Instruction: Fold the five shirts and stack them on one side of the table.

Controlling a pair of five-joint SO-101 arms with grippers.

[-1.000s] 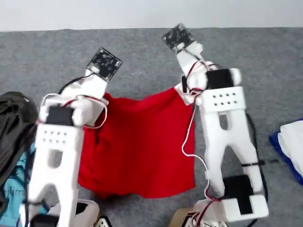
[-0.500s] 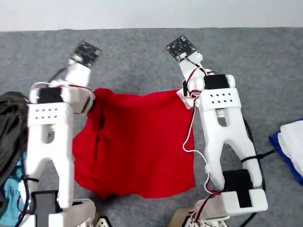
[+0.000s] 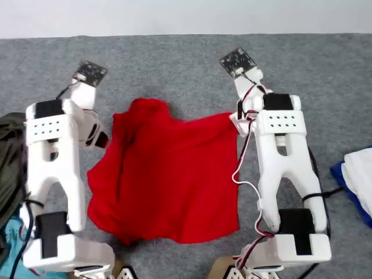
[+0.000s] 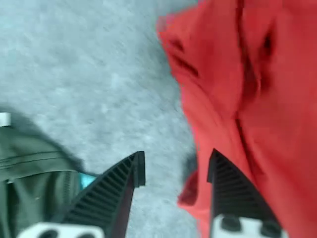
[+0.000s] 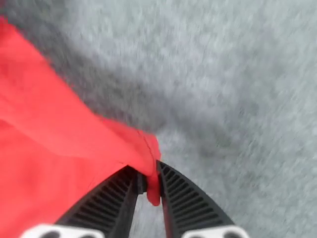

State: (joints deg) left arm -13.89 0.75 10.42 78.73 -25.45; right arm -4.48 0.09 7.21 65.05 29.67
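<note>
A red shirt [image 3: 165, 174] lies spread on the grey table between the two arms, rumpled along its left side. My right gripper [image 5: 148, 172] is shut on the red shirt [image 5: 59, 148] at its far right corner, with a fold of cloth pinched between the fingers. In the high view that corner sits beside the right arm's wrist [image 3: 239, 119]. My left gripper [image 4: 174, 171] is open over bare carpet, just off the left edge of the red shirt [image 4: 247, 99], holding nothing. In the high view the left arm [image 3: 55, 151] stands left of the shirt.
A dark green and teal heap of clothes [image 3: 10, 174] lies at the left edge, also in the left wrist view [image 4: 29, 168]. Folded white and blue shirts [image 3: 356, 183] sit at the right edge. The grey carpet [image 3: 174, 64] stretches beyond the shirt.
My left gripper has let go of the shirt's far left corner and swung left, off the cloth. That corner dropped onto the table. The right arm shifted slightly right, still holding its corner.
</note>
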